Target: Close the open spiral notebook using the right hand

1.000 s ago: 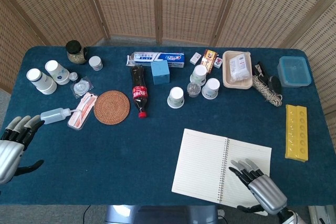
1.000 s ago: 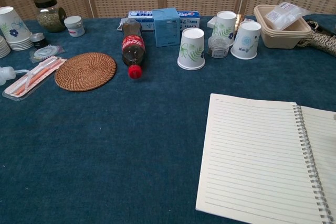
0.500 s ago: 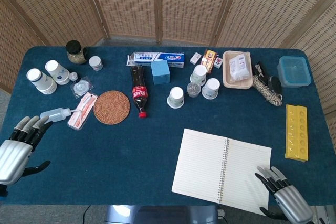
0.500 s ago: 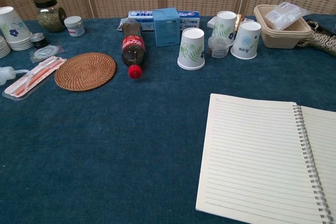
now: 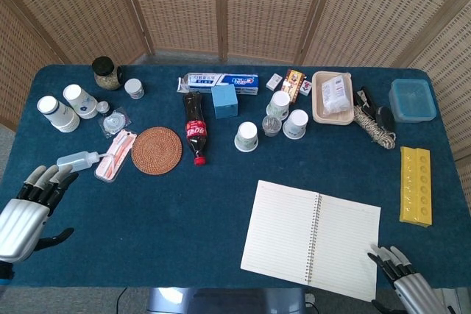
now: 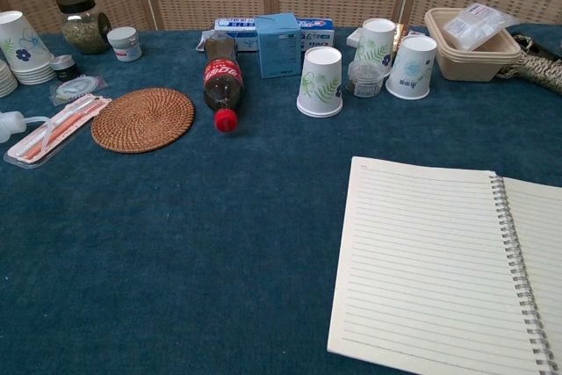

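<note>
The spiral notebook (image 5: 310, 238) lies open and flat on the blue table near the front edge, lined pages up, its wire spine running down the middle. In the chest view the notebook (image 6: 430, 265) fills the lower right, with no hand on it. My right hand (image 5: 403, 279) shows at the bottom right corner of the head view, fingers spread and empty, just off the notebook's lower right corner. At the left edge, over the table's front left part, my left hand (image 5: 27, 212) hangs with fingers apart, holding nothing.
A cola bottle (image 5: 194, 128) lies beside a round woven coaster (image 5: 156, 150). Paper cups (image 5: 247, 136) cluster behind the notebook, with a blue box (image 5: 224, 100) and toothpaste box (image 5: 220, 82) further back. A yellow tray (image 5: 415, 184) lies right of the notebook.
My right hand has slid off the notebook's right page, back toward the bottom right corner of the head view. The left hand has shifted slightly inward. The notebook has not moved.
</note>
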Robot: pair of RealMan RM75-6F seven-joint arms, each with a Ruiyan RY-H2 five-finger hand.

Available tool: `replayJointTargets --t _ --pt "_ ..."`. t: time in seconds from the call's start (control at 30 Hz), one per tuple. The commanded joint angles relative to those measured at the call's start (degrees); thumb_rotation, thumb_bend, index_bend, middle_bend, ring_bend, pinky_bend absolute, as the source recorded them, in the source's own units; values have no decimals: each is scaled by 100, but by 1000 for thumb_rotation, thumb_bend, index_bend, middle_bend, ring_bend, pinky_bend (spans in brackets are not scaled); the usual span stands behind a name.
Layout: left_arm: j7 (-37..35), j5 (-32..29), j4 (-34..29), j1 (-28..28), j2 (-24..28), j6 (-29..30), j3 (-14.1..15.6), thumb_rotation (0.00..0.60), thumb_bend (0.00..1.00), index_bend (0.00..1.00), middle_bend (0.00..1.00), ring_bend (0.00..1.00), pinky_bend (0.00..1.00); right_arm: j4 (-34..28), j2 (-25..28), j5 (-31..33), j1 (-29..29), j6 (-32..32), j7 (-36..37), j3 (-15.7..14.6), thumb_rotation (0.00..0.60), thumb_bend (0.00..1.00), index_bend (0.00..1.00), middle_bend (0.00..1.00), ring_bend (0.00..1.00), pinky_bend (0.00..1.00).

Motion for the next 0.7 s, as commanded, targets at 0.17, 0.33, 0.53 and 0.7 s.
replayJointTargets --t 0.17,0.33,0.53,0.7 --pt "28 -33 -31 54 43 48 18 600 36 0 0 0 0 511 -228 16 -205 74 324 -38 477 287 0 0 0 0" --pt "44 -12 -46 38 17 23 15 600 37 0 0 0 0 628 -327 3 -266 133 470 -50 478 284 0 0 0 0" --pt "77 34 -79 21 -8 -5 21 600 37 0 0 0 0 645 -511 -15 -239 146 572 -22 485 282 0 0 0 0" --pt "46 -10 -54 53 0 6 39 600 37 0 0 0 0 653 -727 -110 -183 184 440 -34 504 282 0 0 0 0"
